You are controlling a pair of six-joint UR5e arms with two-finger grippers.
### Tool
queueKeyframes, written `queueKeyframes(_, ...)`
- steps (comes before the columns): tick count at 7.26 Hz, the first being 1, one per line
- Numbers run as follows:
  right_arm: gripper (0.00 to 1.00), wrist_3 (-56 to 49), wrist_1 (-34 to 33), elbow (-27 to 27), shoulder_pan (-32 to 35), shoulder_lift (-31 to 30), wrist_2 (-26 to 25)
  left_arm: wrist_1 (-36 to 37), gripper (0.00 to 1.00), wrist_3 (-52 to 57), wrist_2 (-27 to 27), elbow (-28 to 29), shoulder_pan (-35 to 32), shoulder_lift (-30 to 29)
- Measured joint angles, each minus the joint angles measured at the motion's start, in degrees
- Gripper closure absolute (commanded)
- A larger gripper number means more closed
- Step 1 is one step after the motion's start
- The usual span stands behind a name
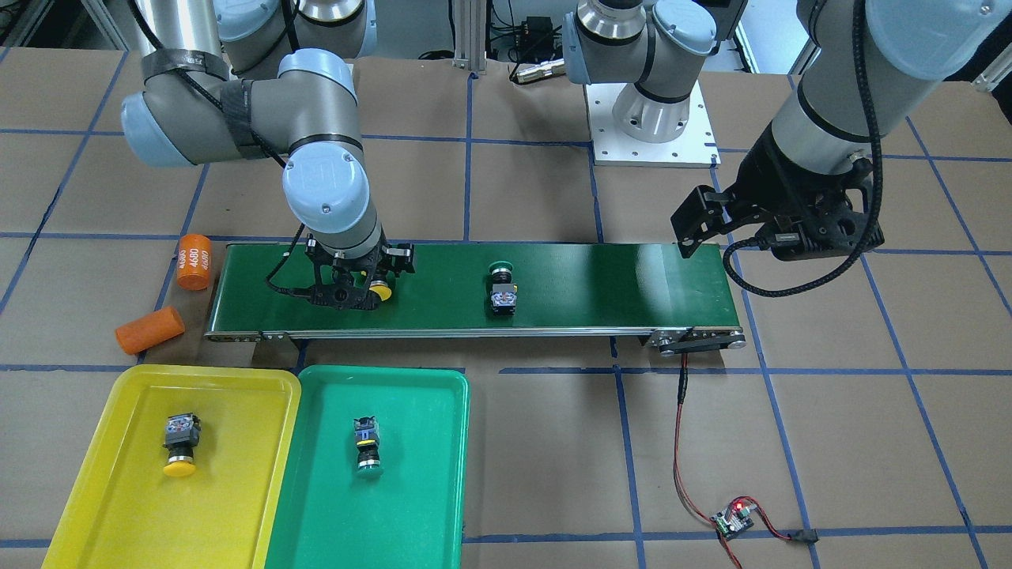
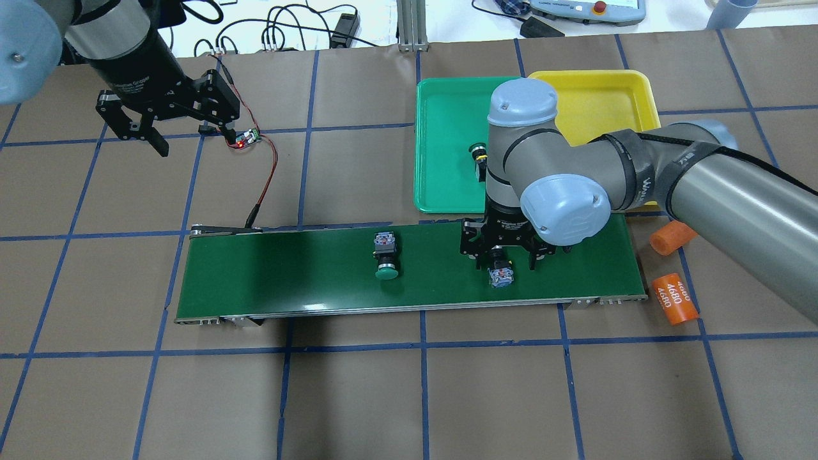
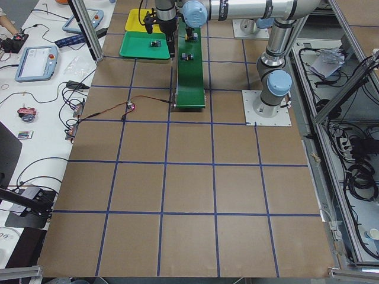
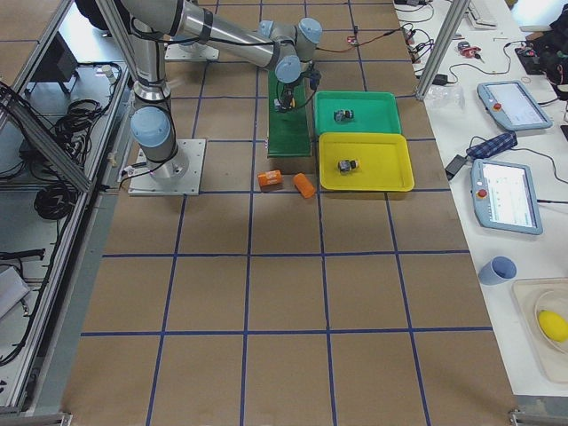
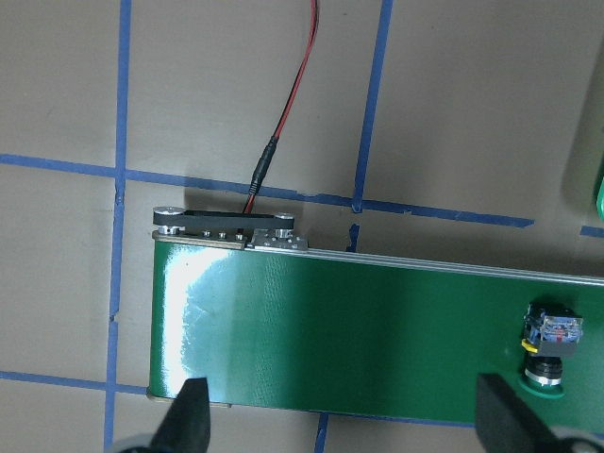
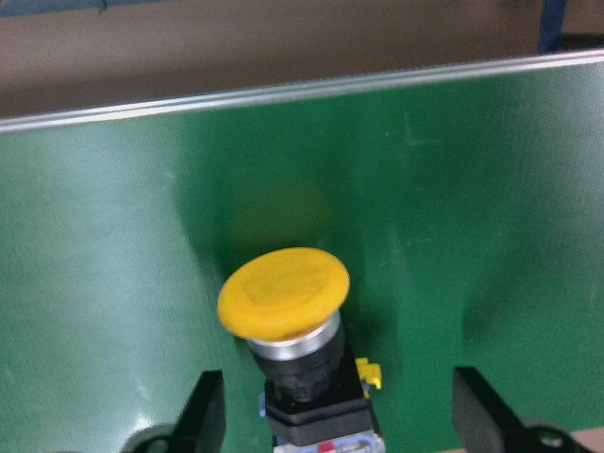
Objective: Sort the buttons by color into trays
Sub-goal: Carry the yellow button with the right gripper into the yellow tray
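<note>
Two buttons [image 1: 503, 288] unsorted. Right end effector [image 6: 340, 415], spread and empty, straddles yellow button [image 6: 283, 293]; next it should close, then carry to yellow tray [image 1: 126, 379] at 7 o'clock. Left end effector [image 5: 344, 420] spread, empty.

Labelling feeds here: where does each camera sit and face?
Front-facing: across the table, facing the robot; both arms.
Overhead: behind the robot, looking forward-down; both arms, belt.
Exterior left: table's left end, facing along it; left arm's base nearest.
Exterior right: opposite end; right arm reaches belt.
Left wrist: open left gripper above belt's end.
Right wrist: open right gripper flanking yellow button.
Front-facing and overhead share the green button.
</note>
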Motion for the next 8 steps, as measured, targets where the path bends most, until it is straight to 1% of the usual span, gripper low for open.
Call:
queueKeyframes(3,1.0,1.0,0.3,-0.2,-0.3,0.0,-0.8,0.4,0.0,-0.3,-0.2,0.0,0.1,-0.6)
queueKeyframes(4,1.0,0.8,0.1,-0.9,-0.6,-0.1,-2.0,0.4,0.0,-0.3,-0.3,0.1,0.1,-0.6)
queueKeyframes(6,1.0,0.0,-0.9,-4.9,-2.6,0.0,-5.9,0.3,0.0,-0.3,-0.3,0.3,0.1,-0.4)
queueKeyframes(8,1.0,-2.9,-6.2,-9.4,-7.2,2.7,-7.1,0.5,0.0,-0.3,-0.5,0.8,0.2,-1.0)
